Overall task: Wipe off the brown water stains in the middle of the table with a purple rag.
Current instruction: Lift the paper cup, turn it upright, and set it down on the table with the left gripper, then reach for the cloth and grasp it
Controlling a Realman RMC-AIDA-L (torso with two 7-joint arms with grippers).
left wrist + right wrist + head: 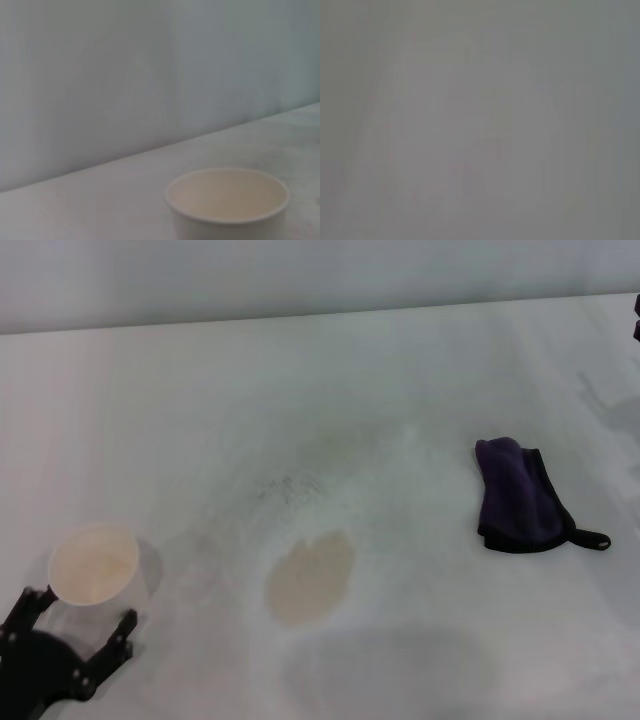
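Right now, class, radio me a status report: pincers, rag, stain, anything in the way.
Left pincer open beside the cup. Right pincer out of view. Purple rag lies untouched on the table; brown water stains unwiped. Nothing between rag and stain.

A cream-white cup [94,565] stands upright at the near left, open mouth up, its inside pale and tan-tinted. Faint grey speckled smudges [290,487] lie toward the middle. A grey wall [300,275] runs along the far side.

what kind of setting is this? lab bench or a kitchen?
Probably a lab test bench, not a kitchen: a bare white table against a plain wall, holding only a brown stain, a purple rag and a cup by the left gripper.
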